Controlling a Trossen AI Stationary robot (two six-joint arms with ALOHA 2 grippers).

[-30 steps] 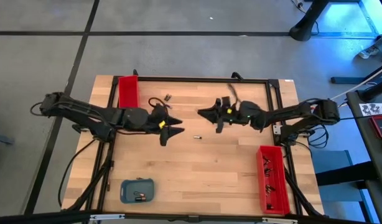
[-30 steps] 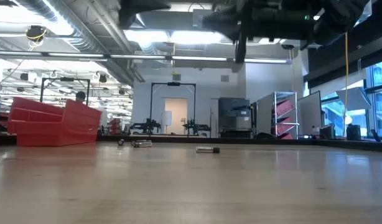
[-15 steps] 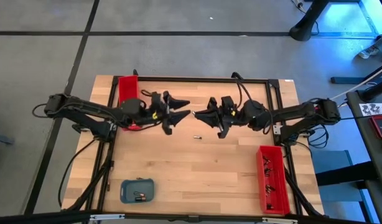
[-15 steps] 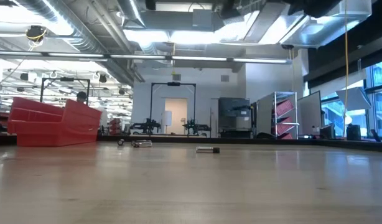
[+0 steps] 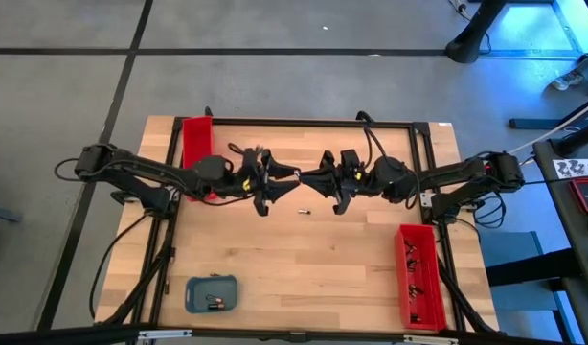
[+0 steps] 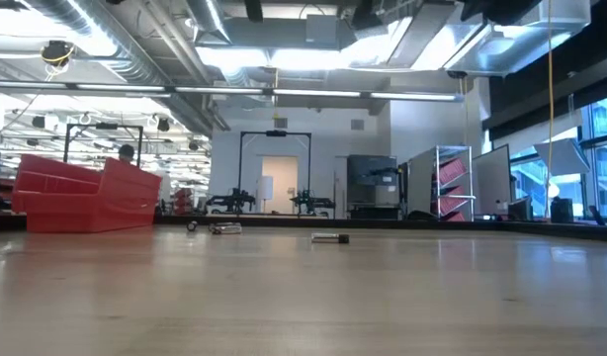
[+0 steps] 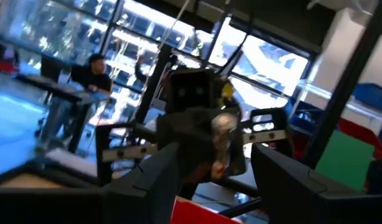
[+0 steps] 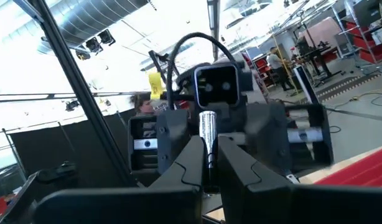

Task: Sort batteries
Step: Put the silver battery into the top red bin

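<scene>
Left tool (image 5: 292,176) has swung up, spread, facing right tool's (image 5: 307,176) battery (image 8: 208,134).

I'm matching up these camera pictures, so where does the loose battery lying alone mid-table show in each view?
High view: loose battery on bare wood near the table's middle.
Low view: lying on the tabletop at the picture's centre.
Left wrist view: not in it.
Right wrist view: not in it.
Shared landmark: red tray at the table's far-left corner, seen at the left in the low view.
</scene>
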